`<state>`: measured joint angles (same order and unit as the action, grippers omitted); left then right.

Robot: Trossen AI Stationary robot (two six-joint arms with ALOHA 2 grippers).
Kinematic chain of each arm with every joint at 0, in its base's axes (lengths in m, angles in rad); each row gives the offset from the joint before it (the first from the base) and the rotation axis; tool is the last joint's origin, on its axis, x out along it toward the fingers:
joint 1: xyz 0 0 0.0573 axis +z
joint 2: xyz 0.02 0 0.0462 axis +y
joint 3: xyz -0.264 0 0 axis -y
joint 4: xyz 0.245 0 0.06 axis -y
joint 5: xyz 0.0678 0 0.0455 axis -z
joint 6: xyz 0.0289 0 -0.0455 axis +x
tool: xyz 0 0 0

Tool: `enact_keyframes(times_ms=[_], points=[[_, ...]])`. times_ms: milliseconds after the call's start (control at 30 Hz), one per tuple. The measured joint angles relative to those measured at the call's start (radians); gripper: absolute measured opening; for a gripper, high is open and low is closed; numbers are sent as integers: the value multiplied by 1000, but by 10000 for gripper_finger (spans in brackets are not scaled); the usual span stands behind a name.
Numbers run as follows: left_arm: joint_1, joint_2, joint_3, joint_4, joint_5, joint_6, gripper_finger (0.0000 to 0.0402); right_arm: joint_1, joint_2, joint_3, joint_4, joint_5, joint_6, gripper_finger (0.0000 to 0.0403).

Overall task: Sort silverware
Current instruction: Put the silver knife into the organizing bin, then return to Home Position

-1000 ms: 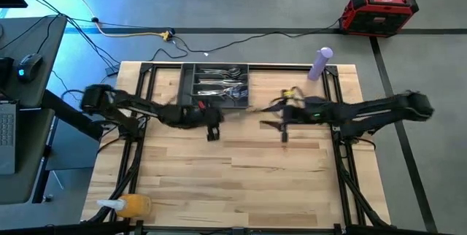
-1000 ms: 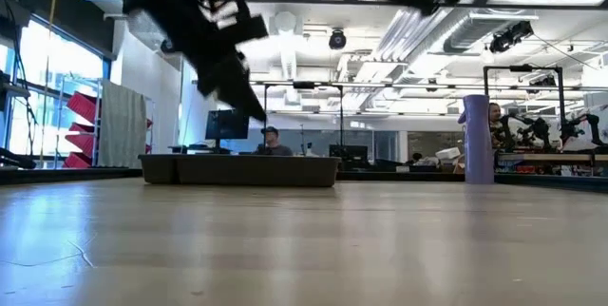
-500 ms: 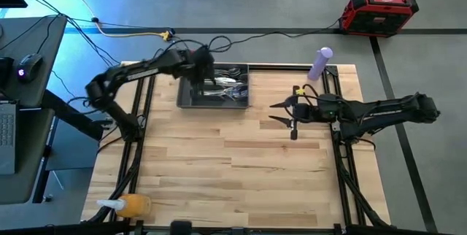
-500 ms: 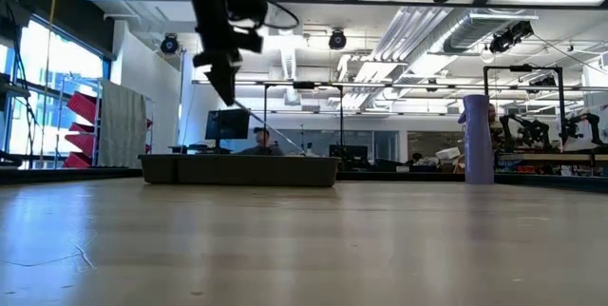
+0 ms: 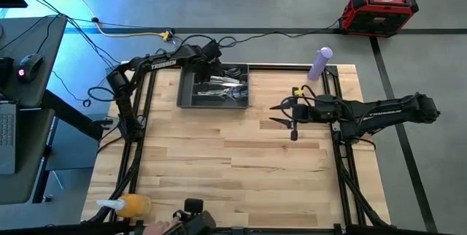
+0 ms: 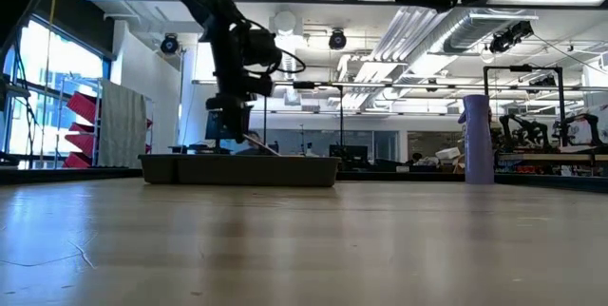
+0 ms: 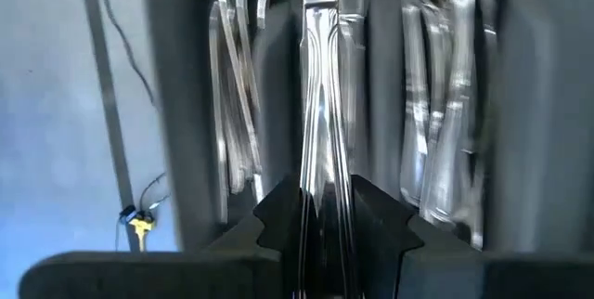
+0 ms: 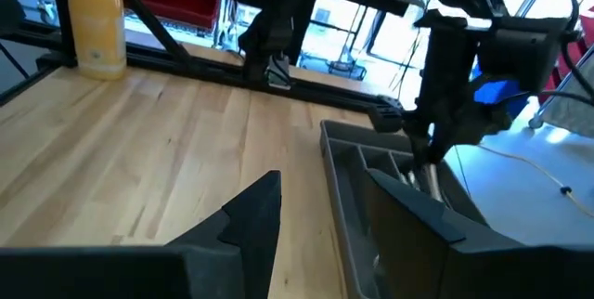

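The dark grey tray (image 5: 191, 98) sits at the table's far edge, with shiny silverware (image 5: 226, 89) lying in its compartments. My left gripper (image 5: 211, 69) hangs over the tray's far part, shut on one slim silver piece (image 7: 320, 85). In the low view this gripper (image 6: 232, 125) stands just above the tray (image 6: 237, 169). My right gripper (image 5: 280, 115) hovers open over bare wood to the right of the tray. Its wrist view looks past the open fingers (image 8: 325, 208) at the tray (image 8: 345, 180) and the left arm. My left gripper pinches one end of the silver piece (image 7: 319, 208) between its two fingers, coming from above and slanting. The piece runs on along a tray compartment. In the low view it slants from the fingers down toward the tray (image 6: 258, 143). Whether its far end rests there, I cannot tell.
A purple bottle (image 5: 321, 63) stands near the table's far right corner, an orange bottle (image 5: 134, 206) at the near left corner. A hand (image 5: 155, 228) and a dark object (image 5: 193, 209) show at the near edge. The wood between tray and near edge is bare.
My left gripper has swung from the table's middle toward the far edge, carrying the silver piece over the tray, and has stayed at about the same height. My right gripper has drawn back a little toward the table's right edge.
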<state>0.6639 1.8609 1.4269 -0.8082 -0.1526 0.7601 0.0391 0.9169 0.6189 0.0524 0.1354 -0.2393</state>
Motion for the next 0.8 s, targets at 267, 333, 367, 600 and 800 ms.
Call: enact_keyframes(times_ms=[267, 333, 367, 600, 800], points=[[5, 11, 0, 11, -27, -55, 170, 0, 0, 0, -16, 0, 6, 142], [4, 11, 0, -6, -19, -73, 201, 0, 0, 0, -17, 0, 7, 142], [3, 10, 0, -15, -18, -84, 214, 0, 0, 0, -18, 0, 13, 142], [-27, -136, 0, -62, 139, -326, 241, -6, -58, 0, -69, 0, 73, 142], [-50, -476, -129, 9, 312, -480, 216, -69, -280, 0, -408, -67, 212, 142]])
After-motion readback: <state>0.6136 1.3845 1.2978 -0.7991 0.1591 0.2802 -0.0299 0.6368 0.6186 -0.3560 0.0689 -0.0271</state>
